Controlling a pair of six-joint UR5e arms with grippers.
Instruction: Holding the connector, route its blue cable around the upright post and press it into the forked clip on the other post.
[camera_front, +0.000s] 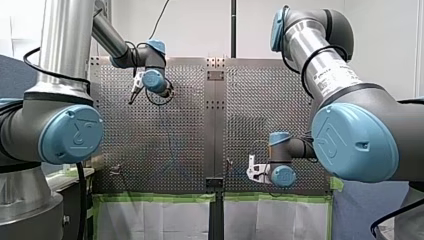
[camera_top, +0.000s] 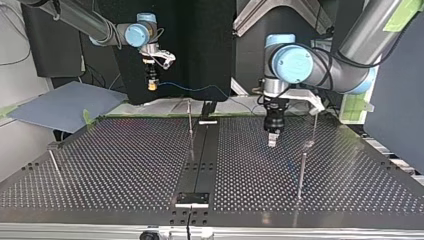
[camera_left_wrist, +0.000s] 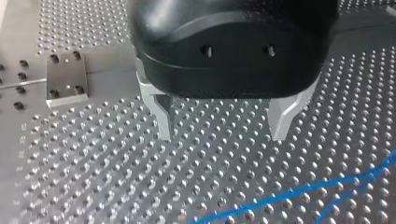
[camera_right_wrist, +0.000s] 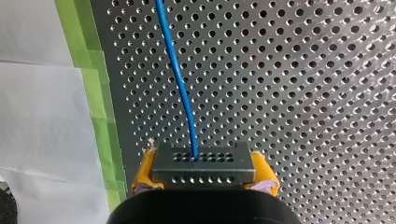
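Note:
My right gripper (camera_right_wrist: 204, 171) is shut with its yellow pads (camera_right_wrist: 144, 170) on the sides of a black connector (camera_right_wrist: 201, 157). The blue cable (camera_right_wrist: 180, 74) runs from the connector straight ahead over the perforated plate. In the top view this gripper (camera_top: 151, 84) hangs high at the back left, and the cable (camera_top: 200, 90) sags off to the right. My left gripper (camera_left_wrist: 223, 135) stands open just above the plate, with nothing between its metal fingers (camera_left_wrist: 164, 126). A loop of blue cable (camera_left_wrist: 289, 193) lies ahead of it. Thin upright posts (camera_top: 190, 125) (camera_top: 301, 172) stand on the plate.
A dark central rail (camera_top: 202, 150) splits the perforated table (camera_top: 125, 165). A small metal block (camera_left_wrist: 67, 77) is bolted beside my left gripper. Green tape (camera_right_wrist: 95, 93) and white paper (camera_right_wrist: 42, 116) border the plate's edge. Another short post (camera_top: 55, 162) stands at the top view's left.

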